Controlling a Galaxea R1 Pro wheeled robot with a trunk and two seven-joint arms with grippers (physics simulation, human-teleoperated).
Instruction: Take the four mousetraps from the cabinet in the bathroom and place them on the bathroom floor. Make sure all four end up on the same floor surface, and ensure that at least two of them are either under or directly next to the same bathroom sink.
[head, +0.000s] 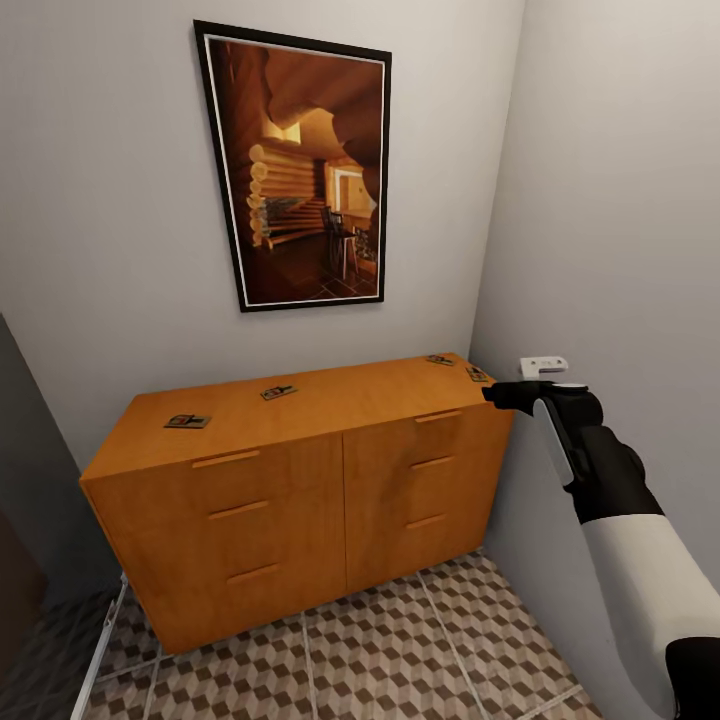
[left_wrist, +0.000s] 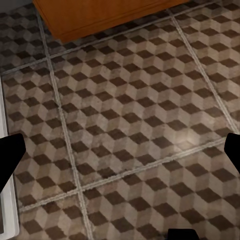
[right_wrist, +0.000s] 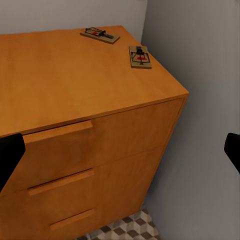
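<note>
Four mousetraps are lying flat on top of the cabinet (head: 300, 470), which is standing against the grey wall beneath a framed picture (head: 300, 170) of a log interior. One mousetrap (head: 187, 421) is sitting near the top's left end, a second mousetrap (head: 278, 392) is resting nearer the middle, and the last two are lying close together at the right rear corner: the third mousetrap (head: 440, 360) toward the back wall, the fourth mousetrap (head: 478, 375) by the right edge. The right hand (head: 497, 393) is hovering in front of the cabinet, short of that right edge and the fourth mousetrap, touching nothing; its wrist view is showing black fingertips (right_wrist: 10, 157) spread wide apart, empty. The left hand (left_wrist: 120, 160) is hanging over the bathroom floor (left_wrist: 130, 125) in front of the cabinet's base, its fingers likewise parted and holding nothing. A small white fitting (head: 543, 367) is showing on the right hand.
</note>
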